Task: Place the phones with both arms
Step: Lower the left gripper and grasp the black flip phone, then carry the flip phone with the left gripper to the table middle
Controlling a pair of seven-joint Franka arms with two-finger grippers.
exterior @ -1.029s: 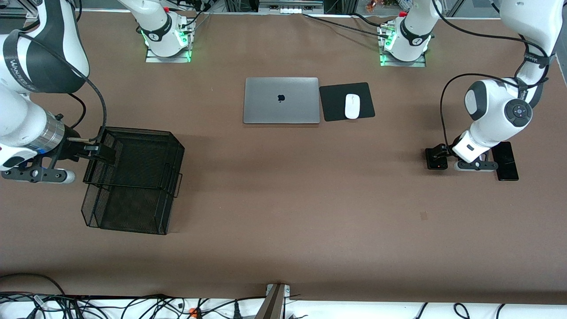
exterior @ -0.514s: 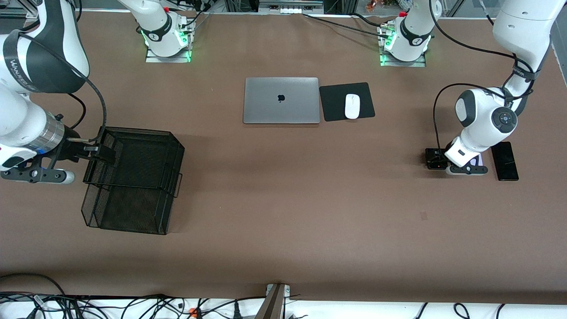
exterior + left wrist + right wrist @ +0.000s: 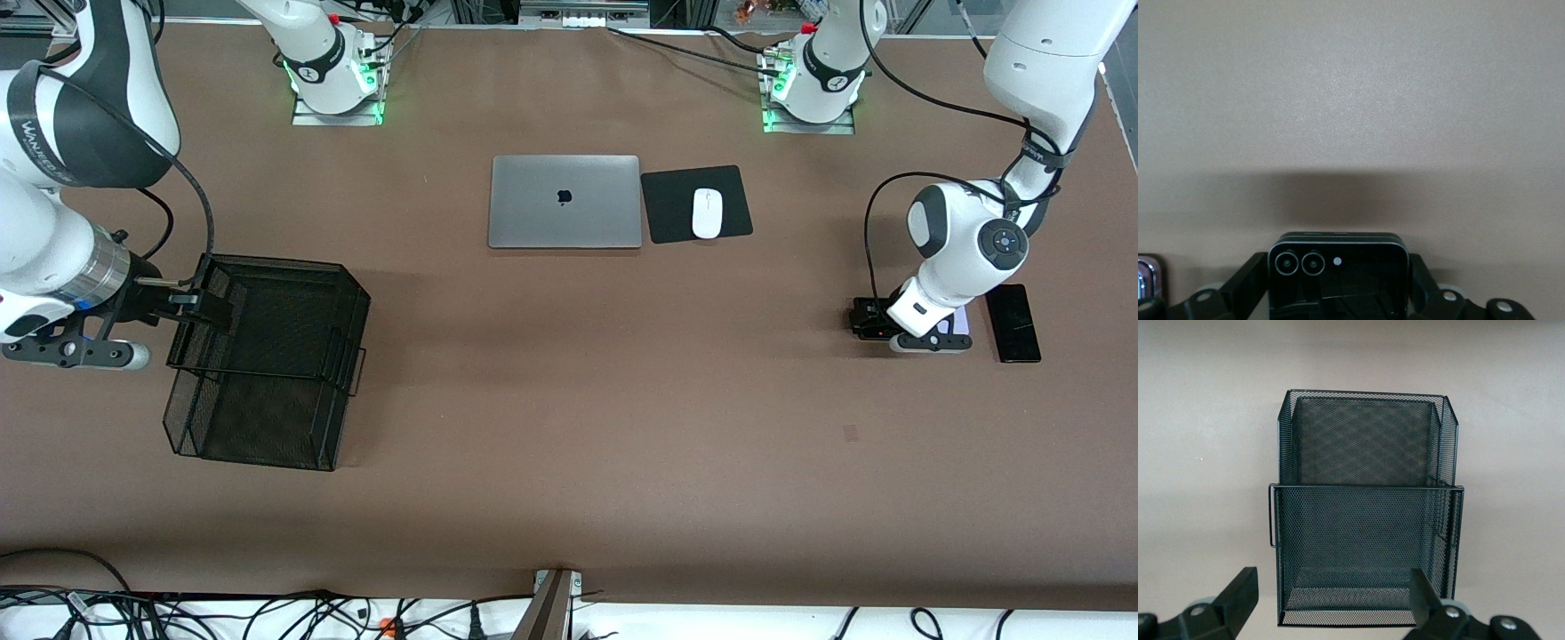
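While the left gripper [image 3: 869,322] straddles the small black phone [image 3: 1338,277] near the worktop's [image 3: 569,400] left-arm edge, jaws spread | right gripper [image 3: 197,305] at basket [image 3: 267,360], jaws spread

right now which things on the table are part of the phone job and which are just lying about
Job: small black phone between the left gripper fingers; lavender-white phone; long black phone; mesh basket, with the open right gripper at its edge.

Lying about: laptop; mouse; mouse pad.

sign: a dark apple logo stood on the closed silver laptop's lid [image 3: 564,201] | text: lettering on the right arm's dark band [image 3: 36,124] was not legible | numbers: none readable
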